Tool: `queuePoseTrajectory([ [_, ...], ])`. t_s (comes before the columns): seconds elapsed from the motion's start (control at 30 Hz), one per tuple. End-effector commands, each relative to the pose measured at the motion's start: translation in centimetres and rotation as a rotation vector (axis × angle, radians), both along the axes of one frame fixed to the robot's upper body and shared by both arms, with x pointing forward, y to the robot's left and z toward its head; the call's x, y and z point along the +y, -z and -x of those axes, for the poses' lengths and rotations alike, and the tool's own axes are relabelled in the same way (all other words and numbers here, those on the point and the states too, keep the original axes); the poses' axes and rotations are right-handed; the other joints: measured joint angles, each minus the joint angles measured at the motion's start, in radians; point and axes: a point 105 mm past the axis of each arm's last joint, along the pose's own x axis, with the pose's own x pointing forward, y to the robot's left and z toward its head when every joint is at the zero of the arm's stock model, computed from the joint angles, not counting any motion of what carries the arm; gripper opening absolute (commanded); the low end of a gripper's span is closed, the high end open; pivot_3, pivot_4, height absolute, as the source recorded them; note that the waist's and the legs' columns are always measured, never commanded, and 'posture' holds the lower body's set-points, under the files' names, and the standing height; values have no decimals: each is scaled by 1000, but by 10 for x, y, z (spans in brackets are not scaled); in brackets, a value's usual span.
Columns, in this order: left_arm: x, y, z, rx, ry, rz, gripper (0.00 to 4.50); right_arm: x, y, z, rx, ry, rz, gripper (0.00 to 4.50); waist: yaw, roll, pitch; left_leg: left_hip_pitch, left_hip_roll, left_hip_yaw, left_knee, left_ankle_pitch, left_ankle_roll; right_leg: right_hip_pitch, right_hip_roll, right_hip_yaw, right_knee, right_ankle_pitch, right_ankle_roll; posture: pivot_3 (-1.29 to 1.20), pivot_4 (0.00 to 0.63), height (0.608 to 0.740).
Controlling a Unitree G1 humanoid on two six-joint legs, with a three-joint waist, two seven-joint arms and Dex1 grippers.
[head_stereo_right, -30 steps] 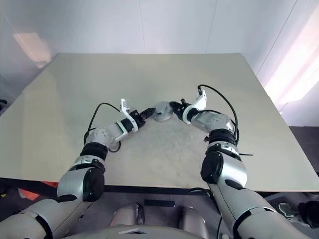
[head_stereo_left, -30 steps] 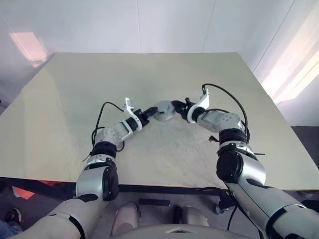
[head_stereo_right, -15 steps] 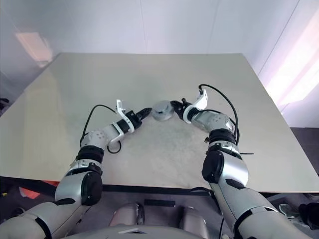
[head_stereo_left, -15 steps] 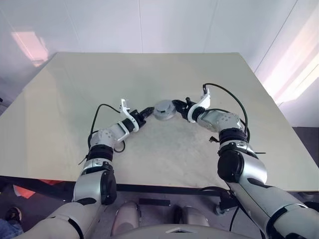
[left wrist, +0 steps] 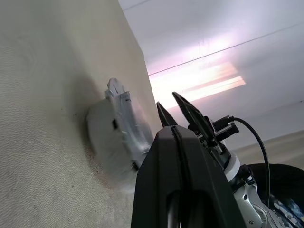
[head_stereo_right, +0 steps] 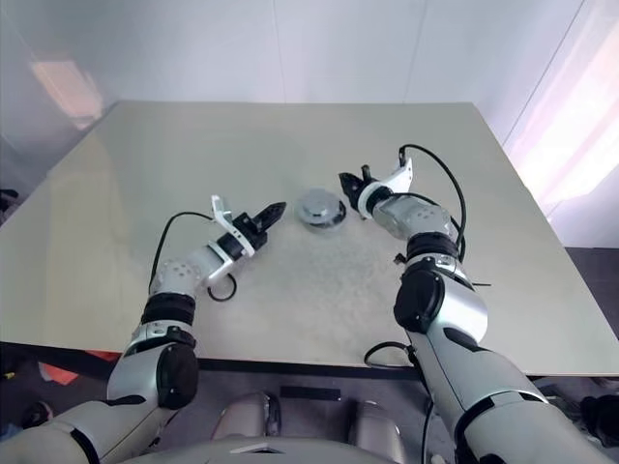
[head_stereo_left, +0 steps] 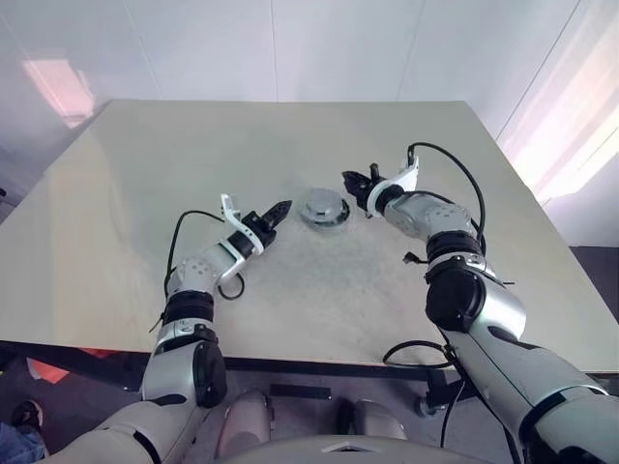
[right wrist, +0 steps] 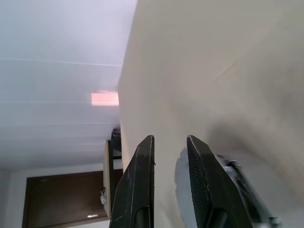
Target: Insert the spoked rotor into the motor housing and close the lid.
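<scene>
Left gripper (head_stereo_left: 279, 208) sits just left of centre in the left eye view with its two black fingers pinched together on nothing, tip aimed at the round grey assembly but not touching it. Dead centre on the table (head_stereo_left: 145, 193) is the lid (head_stereo_left: 322, 206) — a grey metal disc sitting flat on top of a dark rim, which I take to be the motor housing (head_stereo_left: 323, 219) underneath, so the stack looks closed up; can't see the rotor, presumably it's inside. Right of that, the right gripper (head_stereo_left: 354, 181) hovers close beside the stack, fingers a narrow gap apart and empty. My guess on handling: the stack is solid metal, stiff and fairly heavy for its size, with a smooth lid face that would slip under a top pinch. If it needs moving or pressing, I'd grab it across the outer edge from the sides — or push down on the central hub.
</scene>
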Motion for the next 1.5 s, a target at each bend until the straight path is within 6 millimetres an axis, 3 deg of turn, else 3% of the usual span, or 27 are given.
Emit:
queuePoseTrajectory([
  [0.03,5,-14,-3,-51,-23,8,0,6,-24,-5,-61,-10,-21,1148,1,0,0,0,0,0,1,0,0,0,0,0,0,0,0,0,0,740],
  [0.3,4,-14,-1,-42,-17,11,0,4,-20,-5,-78,-14,28,1148,1,0,0,-1,0,0,3,-1,0,1,0,0,1,0,0,0,0,740],
  [0.47,3,-14,0,-34,-3,17,0,7,-30,-1,-248,-71,165,1148,3,0,0,-2,0,0,3,-1,1,0,0,0,1,0,0,0,0,740],
  [0.6,3,-15,0,-49,10,-14,0,12,-33,7,-482,-107,435,1148,10,0,0,-3,1,-1,6,-1,3,1,0,-1,1,0,1,0,0,740],
  [0.9,-5,-9,4,-87,55,-136,0,43,1,30,-670,-323,818,1148,16,0,0,-2,1,-1,8,-2,2,1,0,0,3,1,1,0,0,740],
  [1.0,-6,-7,4,-85,58,-146,0,51,4,35,-708,-359,839,1748,16,0,0,-2,1,-1,8,-2,2,1,0,0,3,1,1,0,0,740],
  [1.17,-7,-4,6,-85,65,-164,0,48,5,31,-747,-331,934,3451,15,0,0,-1,1,-1,8,-1,2,1,0,0,4,1,1,0,0,740],
  [1.5,-7,2,7,-81,75,-183,0,45,19,32,-780,-368,1030,3451,14,0,0,1,1,-1,10,-2,3,2,0,1,9,1,1,0,0,740],
])
